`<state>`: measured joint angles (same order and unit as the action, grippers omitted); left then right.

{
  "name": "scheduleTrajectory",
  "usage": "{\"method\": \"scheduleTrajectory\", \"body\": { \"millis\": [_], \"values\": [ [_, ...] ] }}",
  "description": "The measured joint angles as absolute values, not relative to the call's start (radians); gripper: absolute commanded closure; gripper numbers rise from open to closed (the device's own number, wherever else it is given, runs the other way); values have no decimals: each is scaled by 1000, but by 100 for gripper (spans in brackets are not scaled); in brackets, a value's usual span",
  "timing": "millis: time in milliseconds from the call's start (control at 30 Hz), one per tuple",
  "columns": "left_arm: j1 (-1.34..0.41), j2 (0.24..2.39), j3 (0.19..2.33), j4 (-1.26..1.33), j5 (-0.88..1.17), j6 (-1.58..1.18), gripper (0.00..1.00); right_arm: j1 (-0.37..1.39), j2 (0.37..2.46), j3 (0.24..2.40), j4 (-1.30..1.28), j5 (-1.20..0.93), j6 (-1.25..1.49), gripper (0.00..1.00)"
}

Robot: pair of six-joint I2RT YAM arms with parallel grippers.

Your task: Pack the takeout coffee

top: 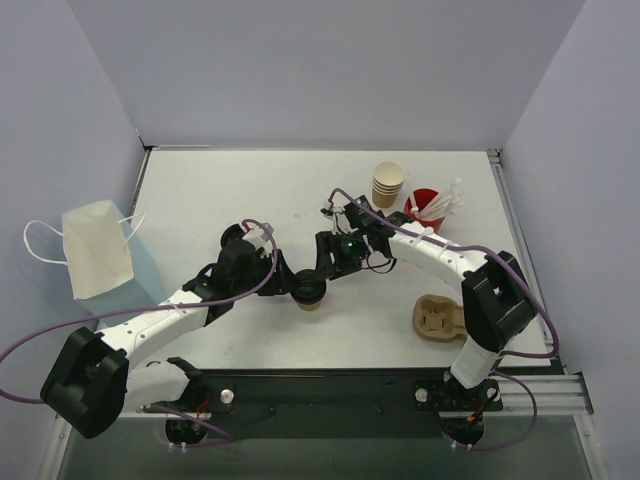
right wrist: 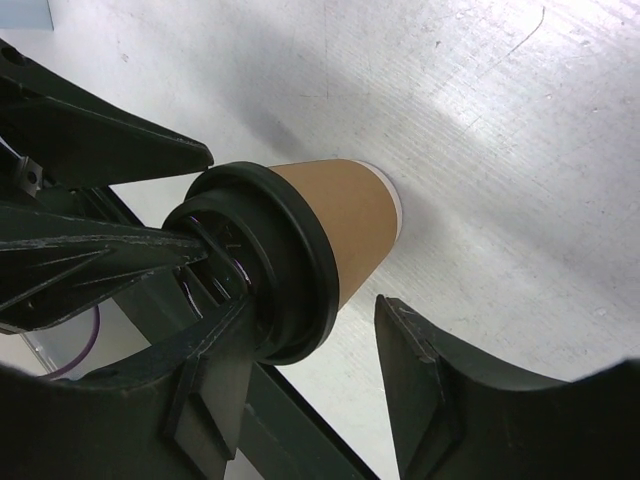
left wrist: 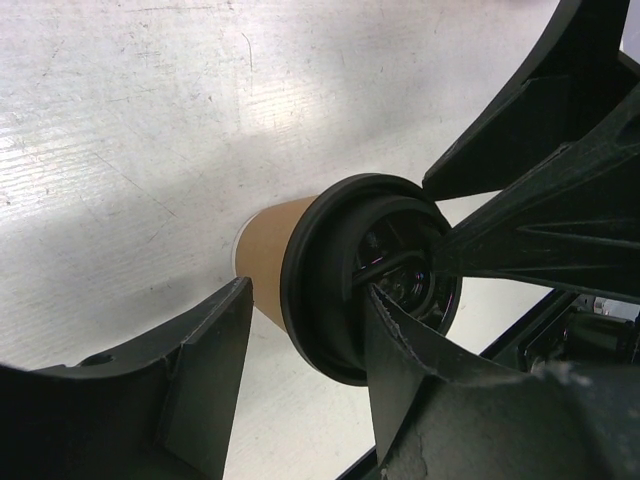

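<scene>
The takeout coffee [top: 309,296], a small brown paper cup with a black lid, stands upright on the white table near the front middle. My left gripper [top: 296,287] reaches it from the left and is open. In the left wrist view [left wrist: 308,300] one finger [left wrist: 200,380] is beside the cup [left wrist: 270,250] and the other [left wrist: 420,380] lies over the lid [left wrist: 330,290]. My right gripper [top: 328,262] comes from the right and is open. In the right wrist view [right wrist: 310,310] one finger [right wrist: 200,390] crosses the lid [right wrist: 290,270], while the other [right wrist: 430,380] stands clear of the cup [right wrist: 345,215].
A light blue paper bag [top: 97,248] with handles lies at the left edge. A stack of lidless brown cups [top: 388,183] and a red cup [top: 425,208] holding white sticks stand at the back right. A brown cardboard piece [top: 438,318] lies at the front right.
</scene>
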<state>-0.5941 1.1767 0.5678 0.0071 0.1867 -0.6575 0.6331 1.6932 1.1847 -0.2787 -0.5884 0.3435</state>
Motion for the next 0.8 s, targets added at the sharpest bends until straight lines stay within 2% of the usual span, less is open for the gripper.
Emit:
{"method": "scheduleTrajectory", "body": {
  "millis": [400, 800],
  "values": [
    [-595, 1188, 568, 25, 187, -657, 44, 602, 1686, 1140, -234, -665, 346, 66],
    [-595, 1183, 533, 84, 189, -672, 47, 579, 1613, 934, 58, -746, 412, 73]
  ]
}}
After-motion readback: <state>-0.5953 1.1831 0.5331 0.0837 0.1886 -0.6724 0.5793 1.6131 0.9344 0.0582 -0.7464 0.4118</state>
